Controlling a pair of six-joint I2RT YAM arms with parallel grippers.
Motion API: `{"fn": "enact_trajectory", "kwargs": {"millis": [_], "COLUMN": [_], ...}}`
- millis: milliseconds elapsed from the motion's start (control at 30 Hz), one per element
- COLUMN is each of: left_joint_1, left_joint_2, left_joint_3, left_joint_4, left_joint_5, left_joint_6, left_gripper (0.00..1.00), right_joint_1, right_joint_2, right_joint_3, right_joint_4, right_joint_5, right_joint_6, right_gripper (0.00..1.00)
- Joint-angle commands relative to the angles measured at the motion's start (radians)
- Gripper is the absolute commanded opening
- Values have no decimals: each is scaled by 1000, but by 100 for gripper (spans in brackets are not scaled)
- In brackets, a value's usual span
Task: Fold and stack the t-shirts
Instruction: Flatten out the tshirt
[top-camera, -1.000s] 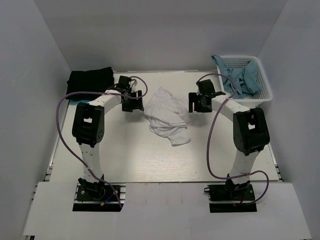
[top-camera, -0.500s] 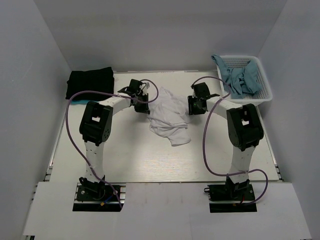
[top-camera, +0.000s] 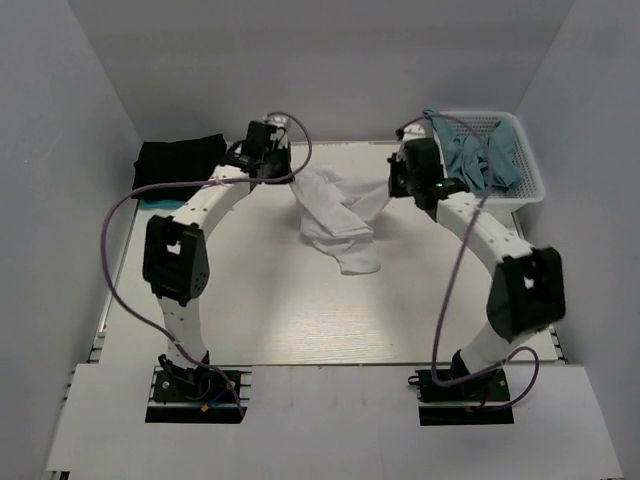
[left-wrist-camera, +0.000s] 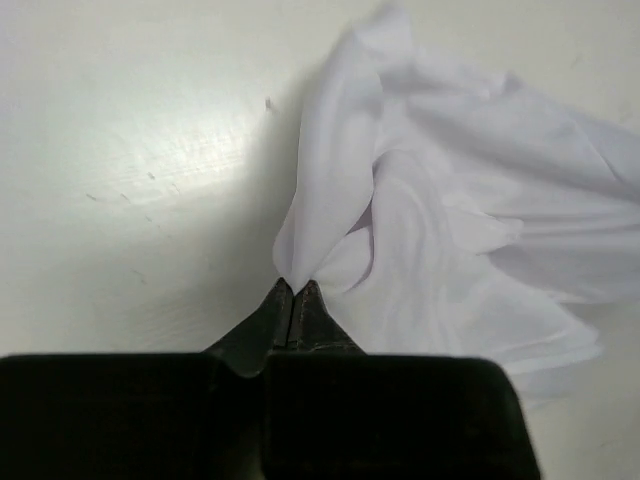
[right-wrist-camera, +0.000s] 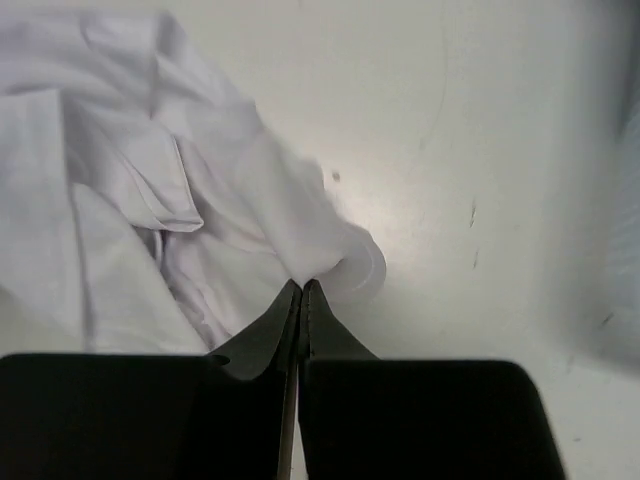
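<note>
**White tee pinched both ends, span runs 9–3**

Your white t-shirt (top-camera: 335, 215) sits mid-table, far half. L gripper (left-wrist-camera: 295, 290) is clamped tight on one edge. R gripper (right-wrist-camera: 301, 288) is closed on a fold at the opposite edge. From L the cloth lies at 3 o'clock, from R at 9, and the bulk sags bunched toward 6. Both arms are equally near. Prob. next: spread apart along 9–3. The black t-shirt (top-camera: 178, 160) looks folded, far corner at 10 o'clock.

No legible text, label, brand, number or sign in any view. Surfaces checked: white t-shirt (top-camera: 335, 215), black t-shirt (top-camera: 178, 160), basket (top-camera: 528, 190) and desk (top-camera: 300, 310). All are plain and unprinted at this resolution.
</note>
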Motion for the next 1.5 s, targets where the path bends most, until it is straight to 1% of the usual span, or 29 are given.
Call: {"fn": "enact_trajectory", "kwargs": {"millis": [0,200,233,267,300,367,433,467,633,733,800,833,867,967,1000,1033,1067,1100,1133,1167,1200,1233,1267,1300,1333,1367,1400,1433,1467], "left_joint_1": [-14,-14,-14,-14,-14,-14,-14,-14,-14,-14,-5,-4,-4,6,15,16,16,26,40,49,60,81,92,103,112,121,121,121,121], "left_joint_2": [-227,-506,-541,-576,-647,-713,-805,-861,-974,-974,-922,-899,-871,-732,-689,-598,-548,-497,-444,-329,-275,-224,-174,-85,-52,-31,-20,-32,-49], "left_joint_3": [76,4,-5,-22,-42,-51,-61,-70,-53,-21,-10,4,4,14,14,14,14,-7,-16,-16,-34,-35,-35,-1,19,51,51,51,32], "left_joint_4": [18,96,108,137,156,191,201,213,224,224,191,191,166,98,76,52,5,-14,-37,-66,-104,-115,-135,-181,-198,-213,-214,-214,-189], "left_joint_5": [-135,-177,-177,-177,-177,-177,-145,-96,-2,7,-20,-43,-68,-98,-98,-111,-88,-73,-72,-72,-72,-98,-98,-82,-66,-47,-25,-25,-55], "left_joint_6": [25,87,102,113,127,139,159,168,168,145,115,92,69,-3,-17,-61,-83,-83,-121,-132,-132,-146,-146,-155,-155,-155,-146,-146,-146], "left_gripper": [0,0,0,0,0,0,0,0,0,0,0,0,0,0,0,0,0,0,0,0,5,17,33,75,90,100,100,100,100], "right_joint_1": [0,3,3,3,3,3,1,1,-2,-3,-3,-3,-3,-6,-6,-5,-8,-9,-14,-15,-26,-34,-46,-52,-55,-63,-62,-62,-58], "right_joint_2": [-215,-460,-481,-550,-570,-630,-707,-764,-823,-831,-805,-781,-767,-638,-583,-557,-528,-436,-405,-376,-255,-212,-117,-17,81,127,166,240,249], "right_joint_3": [68,79,79,76,78,81,82,88,116,121,124,130,136,171,176,191,190,188,165,150,145,142,162,206,243,388,429,464,492], "right_joint_4": [85,80,88,94,103,117,140,144,129,125,115,103,94,40,11,-10,-21,-38,-28,-24,-24,-17,-17,-18,-97,-134,-165,-214,-251], "right_joint_5": [39,-50,-101,-112,-118,-202,-239,-288,-304,-273,-229,-187,-100,29,47,64,83,87,97,98,112,126,121,130,124,132,164,172,166], "right_joint_6": [-39,-99,-120,-127,-133,-166,-183,-197,-205,-194,-180,-168,-164,-148,-148,-124,-112,-101,-95,-87,-64,-58,-73,-81,-79,-59,-58,-49,-41], "right_gripper": [0,0,0,0,0,0,0,0,0,0,0,0,0,0,0,0,0,0,0,0,0,0,0,0,0,17,38,76,90]}}
